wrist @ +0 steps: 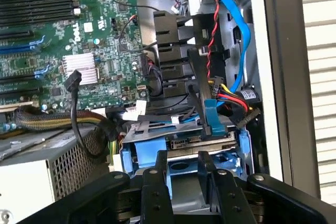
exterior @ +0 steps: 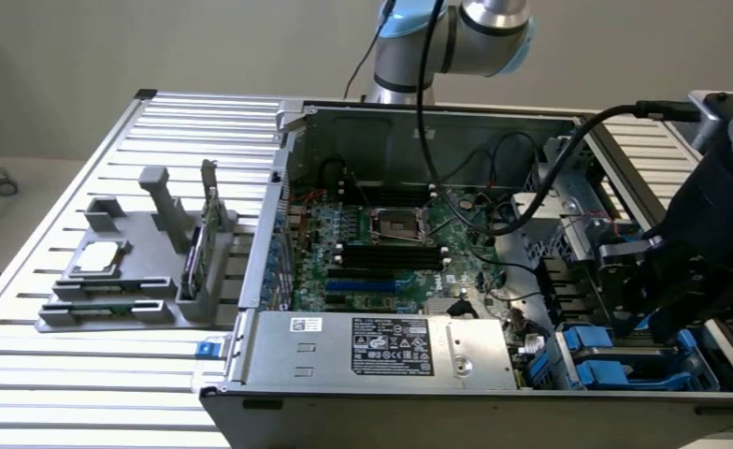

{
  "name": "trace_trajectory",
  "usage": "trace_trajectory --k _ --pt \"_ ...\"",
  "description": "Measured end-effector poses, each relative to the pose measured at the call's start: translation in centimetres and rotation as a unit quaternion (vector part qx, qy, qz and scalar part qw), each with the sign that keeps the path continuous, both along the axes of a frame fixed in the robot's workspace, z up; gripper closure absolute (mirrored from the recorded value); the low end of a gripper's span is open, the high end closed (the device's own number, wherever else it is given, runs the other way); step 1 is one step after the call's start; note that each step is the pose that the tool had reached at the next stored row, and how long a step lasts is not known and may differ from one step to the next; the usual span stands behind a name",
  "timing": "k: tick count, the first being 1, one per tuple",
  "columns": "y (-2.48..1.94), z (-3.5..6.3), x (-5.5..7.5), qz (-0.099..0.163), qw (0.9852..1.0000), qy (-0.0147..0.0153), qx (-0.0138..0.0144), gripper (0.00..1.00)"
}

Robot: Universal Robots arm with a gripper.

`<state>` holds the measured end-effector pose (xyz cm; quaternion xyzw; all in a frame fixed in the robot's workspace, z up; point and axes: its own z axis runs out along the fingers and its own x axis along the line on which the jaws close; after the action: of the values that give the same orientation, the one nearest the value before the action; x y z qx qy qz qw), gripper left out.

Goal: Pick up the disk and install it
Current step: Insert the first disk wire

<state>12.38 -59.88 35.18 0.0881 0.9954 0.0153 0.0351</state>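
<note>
A slatted aluminium table point(exterior: 42, 374) is being used as the work surface, its ribs running from the exterior view's left to its right. It is being backed by a plain beige wall point(exterior: 154, 47) along the upper edge of the frame, and a strip of pale floor point(exterior: 11, 210) is being shown at the far left. An open computer case point(exterior: 467, 416) is being borne by the table across the centre and right of the frame. It is lying on its side, so that the green motherboard point(exterior: 380, 253) is being exposed in the middle and the boxy silver power supply point(exterior: 380, 351) at the lower centre. At centre left a grey fixture point(exterior: 117, 313) is being carried on the slats, just beside the case. The arm point(exterior: 492, 28) is being seen at the upper centre, and its gripper point(exterior: 647, 323) is being held low at the lower right of the frame, inside the case's drive bay. The disk point(wrist: 194, 141) (silver-grey metal framed by a bright blue carrier) is being kept level in that bay, among black, red and yellow cables. In the wrist view its near end is being clasped by the gripper point(wrist: 182, 155), whose black fingers point(wrist: 160, 163) are being held roughly half apart with the carrier's middle between them.
</note>
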Motion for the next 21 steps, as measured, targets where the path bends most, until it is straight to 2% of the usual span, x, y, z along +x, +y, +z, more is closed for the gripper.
trace_trajectory --k 5,10,15,21 --pt "0.00 -0.05 0.00 -0.045 0.9990 0.0000 0.0000 0.63" --pt "0.00 -0.10 0.00 -0.090 0.9959 0.0000 0.0000 0.63" --pt "0.00 -0.15 0.00 -0.135 0.9908 0.0000 0.0000 0.63" --pt "0.00 -0.20 0.00 -0.185 0.9827 0.0000 0.0000 0.63"
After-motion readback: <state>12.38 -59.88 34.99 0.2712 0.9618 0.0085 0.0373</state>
